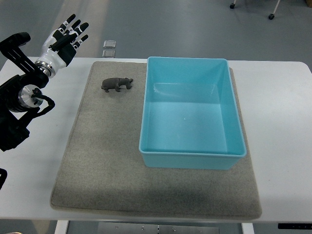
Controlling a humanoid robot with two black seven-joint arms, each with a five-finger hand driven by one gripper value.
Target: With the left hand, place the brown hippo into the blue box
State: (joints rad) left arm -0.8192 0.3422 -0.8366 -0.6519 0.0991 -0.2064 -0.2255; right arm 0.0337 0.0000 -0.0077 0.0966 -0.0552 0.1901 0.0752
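My left hand (66, 35) hangs over the far left corner of the white counter (278, 122), at the end of my black and silver arm, which comes in from the left edge of the top view. My fingers (73, 22) are spread and straight, pointing away from me toward the grey floor beyond the counter's edge, and they hold nothing. The palm is white with black segments along each finger.

The small brown plastic hippo (117, 84) stands on its feet on the grey felt mat (97, 161) that covers most of the counter's middle. It lies in the mat's far left part, its head turned toward the light blue rectangular plastic box (191, 158). The hippo is near the box's left wall but apart from it, with a strip of bare mat between them. My hand is well apart from the hippo, to its left and farther from me, beyond the mat's edge.

The blue box sits on the right half of the mat, its open top facing up, its inside bare and glossy. Its far edge lies close to the mat's far edge.

Two small square clear pieces (109, 48) lie just beyond the mat's far edge, one behind the other, at the counter's rim; I cannot tell what they are.
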